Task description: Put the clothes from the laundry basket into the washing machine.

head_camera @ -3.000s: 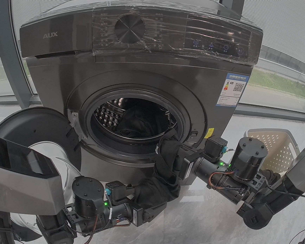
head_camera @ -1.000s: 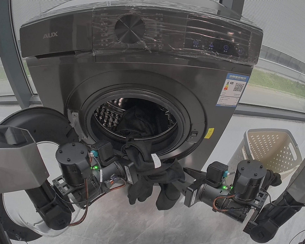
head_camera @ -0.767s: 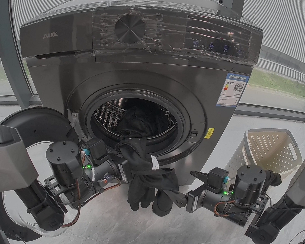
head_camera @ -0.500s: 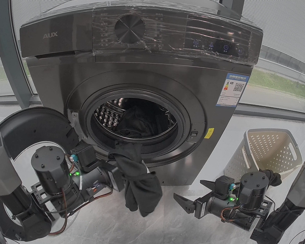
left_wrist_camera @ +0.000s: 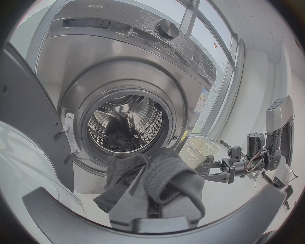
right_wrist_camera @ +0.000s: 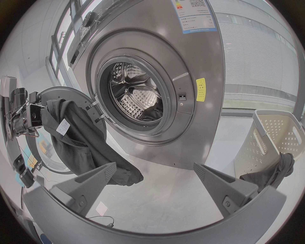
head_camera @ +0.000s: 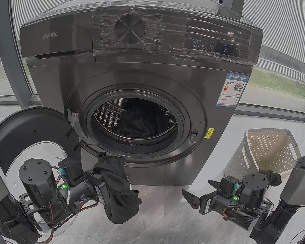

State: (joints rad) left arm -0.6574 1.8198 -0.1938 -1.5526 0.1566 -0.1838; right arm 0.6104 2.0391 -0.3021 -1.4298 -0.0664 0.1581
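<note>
Below and left of the drum opening (head_camera: 105,114), the dark garment (head_camera: 120,202) is clamped in the left gripper (head_camera: 106,190), hanging long axis downward; the right gripper (head_camera: 197,192) is spread empty, farther off by the laundry basket (head_camera: 288,139)

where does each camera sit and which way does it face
Head view: on the head, looking forward and down at the washing machine; both arms show, left tool holding a dark garment.
Left wrist view: on that wrist, facing the machine past the held garment.
Right wrist view: on that wrist, facing the machine; right tool open.
Shared: both wrist views show the laundry basket.
</note>
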